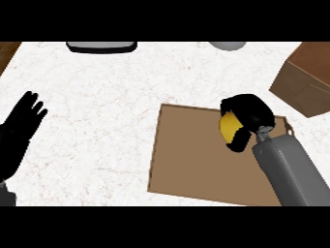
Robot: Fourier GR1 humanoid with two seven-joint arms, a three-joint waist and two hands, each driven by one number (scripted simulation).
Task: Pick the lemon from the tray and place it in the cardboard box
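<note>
Grey right forearm ends in the black right hand [247, 114], curled round the small yellow lemon [229, 130] over the flat brown tray [188, 155] — judged light, firm, smooth-skinned; best enclosed around its middle. Black left hand [14, 133] rests released at left.
</note>
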